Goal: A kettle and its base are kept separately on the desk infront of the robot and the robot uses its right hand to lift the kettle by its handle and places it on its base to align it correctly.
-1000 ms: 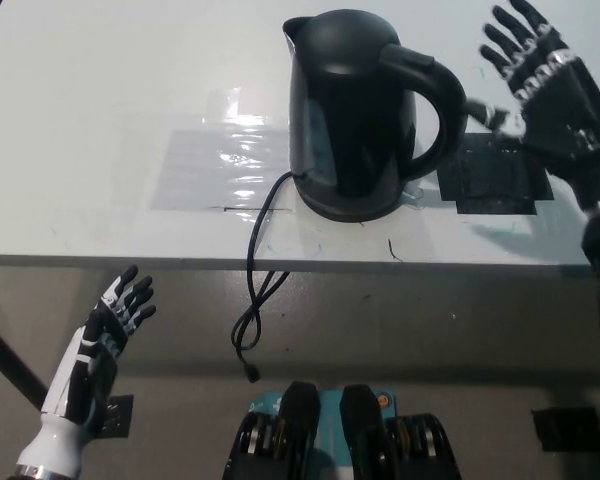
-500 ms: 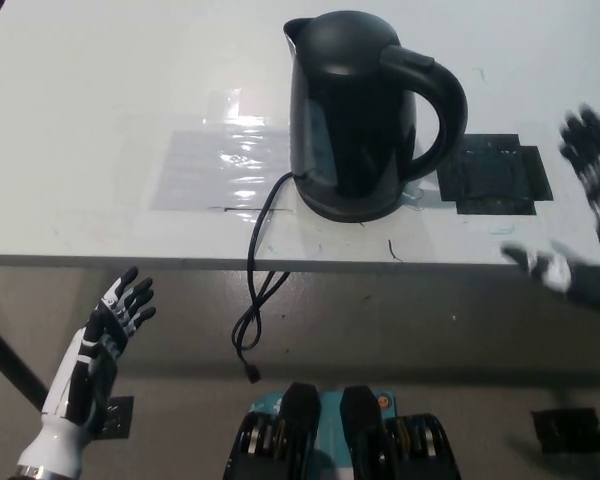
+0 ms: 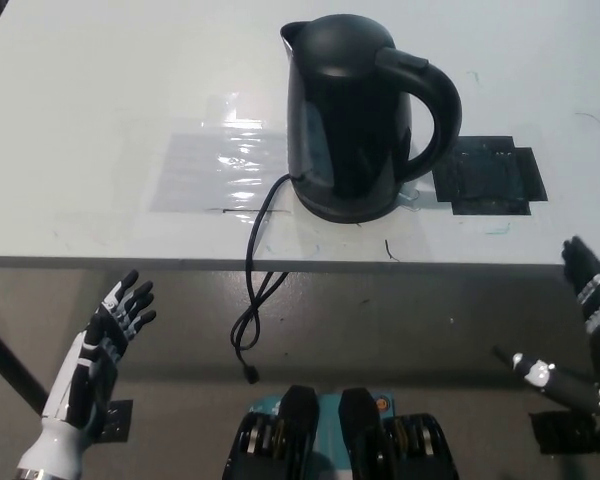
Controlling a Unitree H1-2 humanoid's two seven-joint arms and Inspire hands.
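Right hand (image 3: pixel 588 330) has dropped below desk (image 3: pixel 100 120), open, empty; kettle (image 3: pixel 355 110) unmoved

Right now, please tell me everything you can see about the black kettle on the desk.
The kettle is black and glossy, plastic by its look, with a domed closed lid, a small spout at its upper left and a big loop handle on its right. It stands upright on its round base, near the front edge of the white desk. A black cord runs from the base over the desk edge and hangs down. Neither hand touches it.
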